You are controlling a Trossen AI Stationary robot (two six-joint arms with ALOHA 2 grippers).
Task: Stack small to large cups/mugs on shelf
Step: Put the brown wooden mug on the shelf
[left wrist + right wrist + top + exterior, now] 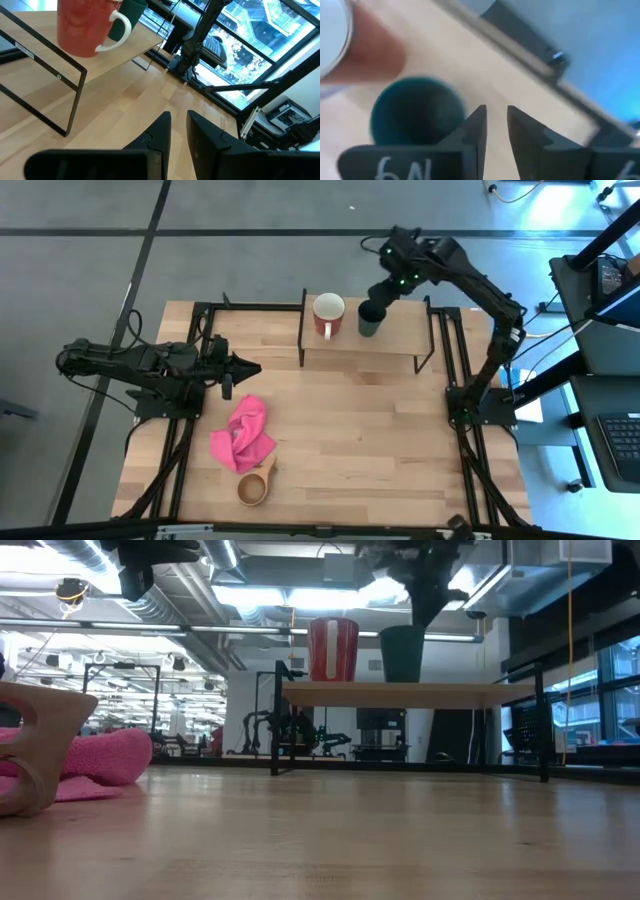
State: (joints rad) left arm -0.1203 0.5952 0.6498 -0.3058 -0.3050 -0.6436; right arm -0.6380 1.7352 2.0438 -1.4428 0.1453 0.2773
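High view: right gripper (383, 297) upper centre, jaws parted, released above green cup (370, 319) on shelf (400, 330); snagging rim risks toppling. Left gripper (247, 367) idle, jaws slightly apart, empty.

red mug (328, 312), dark green cup (370, 319), pink cloth (243, 434)

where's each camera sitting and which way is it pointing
High: overhead, looking down on the table; shows both arms, left gripper and right gripper.
Low: at tabletop height, looking across at the shelf; an arm hangs above the green cup.
Left wrist: past its own fingers toward the red mug.
Right wrist: down past its fingers at the green cup.
Shared: the red mug and the green cup appear in all four.
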